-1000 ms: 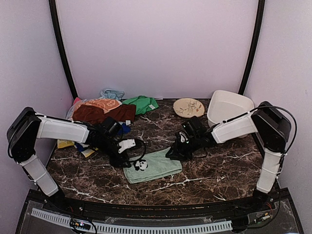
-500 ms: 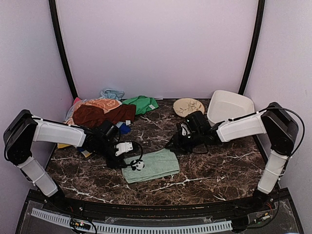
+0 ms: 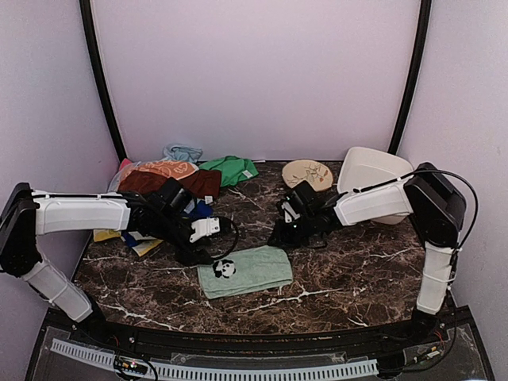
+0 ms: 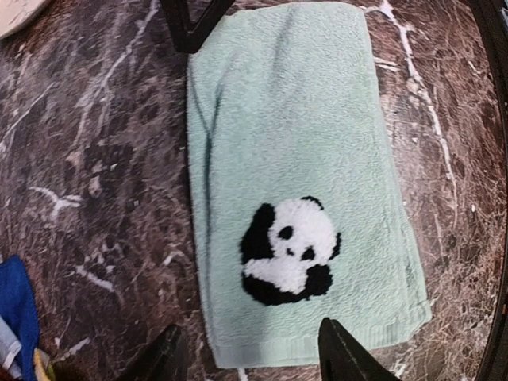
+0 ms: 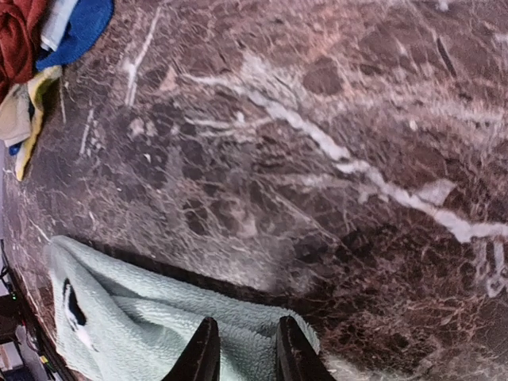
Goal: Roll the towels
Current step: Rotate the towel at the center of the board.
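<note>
Left end effector wide by the panda; right end effector narrow, grip unclear. Limp, light mint towel: I'd pinch its panda-side hem.

Table: dark brown marble, white veins. Mint-green towel with panda patch lies flat, front centre. Heap of towels at far left, maroon and orange on top; green towel just beside it. Round beige plate at back. White tub in far right corner.

Mint-green panda towel lies flat, centre front — maroon towel crumpled at back left.
</note>
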### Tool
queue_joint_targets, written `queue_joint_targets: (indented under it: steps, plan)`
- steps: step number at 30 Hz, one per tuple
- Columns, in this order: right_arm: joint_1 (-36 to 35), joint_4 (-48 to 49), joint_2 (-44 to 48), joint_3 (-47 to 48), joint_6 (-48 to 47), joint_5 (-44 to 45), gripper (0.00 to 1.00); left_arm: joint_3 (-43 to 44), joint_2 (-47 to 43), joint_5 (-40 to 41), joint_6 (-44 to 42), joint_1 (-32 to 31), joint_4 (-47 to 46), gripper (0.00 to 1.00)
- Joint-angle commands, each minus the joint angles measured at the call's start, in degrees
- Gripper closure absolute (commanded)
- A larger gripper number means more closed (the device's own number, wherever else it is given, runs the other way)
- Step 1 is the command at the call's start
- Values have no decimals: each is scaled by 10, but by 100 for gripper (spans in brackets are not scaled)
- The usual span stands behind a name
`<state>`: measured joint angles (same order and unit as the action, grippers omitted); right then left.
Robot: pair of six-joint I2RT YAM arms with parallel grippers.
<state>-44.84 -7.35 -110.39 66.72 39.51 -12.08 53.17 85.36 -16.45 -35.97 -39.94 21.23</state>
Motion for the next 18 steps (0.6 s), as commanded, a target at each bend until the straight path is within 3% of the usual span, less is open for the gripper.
queue_joint_targets:
  steps: [1,11,18]
  plan:
    - [-7,-11,5,-38,-1,28,76,-18,30,-28,-1,-34,21,43]
    - [-23,-24,95,-154,39,79,87,-35,66,97,-69,-43,-19,47]
    - [-97,-17,159,-239,109,87,88,-9,105,144,-106,-42,-91,42]
